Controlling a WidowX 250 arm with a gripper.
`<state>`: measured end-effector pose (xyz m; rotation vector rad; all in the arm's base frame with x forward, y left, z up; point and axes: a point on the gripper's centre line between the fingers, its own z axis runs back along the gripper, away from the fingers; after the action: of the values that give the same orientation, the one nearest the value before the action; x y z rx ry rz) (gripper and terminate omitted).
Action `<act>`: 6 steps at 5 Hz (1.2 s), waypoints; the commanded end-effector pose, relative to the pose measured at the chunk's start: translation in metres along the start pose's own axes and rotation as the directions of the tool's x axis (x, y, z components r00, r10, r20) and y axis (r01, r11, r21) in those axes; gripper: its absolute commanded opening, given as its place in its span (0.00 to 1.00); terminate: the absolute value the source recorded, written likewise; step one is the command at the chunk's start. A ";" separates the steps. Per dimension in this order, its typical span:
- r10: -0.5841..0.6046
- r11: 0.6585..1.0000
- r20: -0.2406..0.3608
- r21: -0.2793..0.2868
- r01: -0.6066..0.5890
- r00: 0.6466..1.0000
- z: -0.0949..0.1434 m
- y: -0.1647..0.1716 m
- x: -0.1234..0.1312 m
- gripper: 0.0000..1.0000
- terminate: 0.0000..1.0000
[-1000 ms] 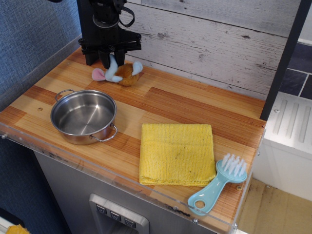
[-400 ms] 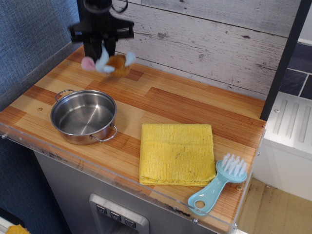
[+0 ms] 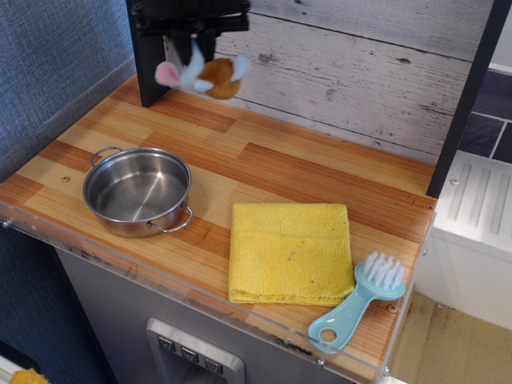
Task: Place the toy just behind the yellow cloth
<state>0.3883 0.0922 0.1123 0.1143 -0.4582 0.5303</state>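
The toy (image 3: 208, 74), a small brown plush with pale blue limbs and a pink ear, hangs in the air at the back left, well above the wooden counter. My black gripper (image 3: 192, 40) is at the top of the view and is shut on one pale blue limb of the toy. The yellow cloth (image 3: 290, 251) lies flat near the front edge, right of centre, far from the toy. The strip of counter just behind the cloth is bare wood.
A steel pot (image 3: 138, 190) stands at the front left. A light blue plastic brush (image 3: 359, 303) lies at the front right corner beside the cloth. A plank wall (image 3: 360, 72) closes the back, and a dark post (image 3: 468, 96) stands at the right.
The gripper has lifted the toy off the counter, first up and left, then higher and to the right. Pot, cloth and brush have not moved.
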 end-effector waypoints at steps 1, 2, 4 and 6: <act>-0.153 0.980 0.084 -0.119 0.163 0.985 0.043 -0.061 -0.018 0.00 0.00; -0.244 0.953 0.079 -0.166 0.254 0.967 0.040 -0.087 -0.039 0.00 0.00; -0.386 0.896 0.050 -0.218 0.387 0.921 0.021 -0.116 -0.072 0.00 0.00; -0.421 0.875 -0.011 -0.268 0.403 0.907 -0.004 -0.133 -0.094 0.00 0.00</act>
<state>0.3876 -0.0607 0.0464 -0.0523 -0.3589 0.0652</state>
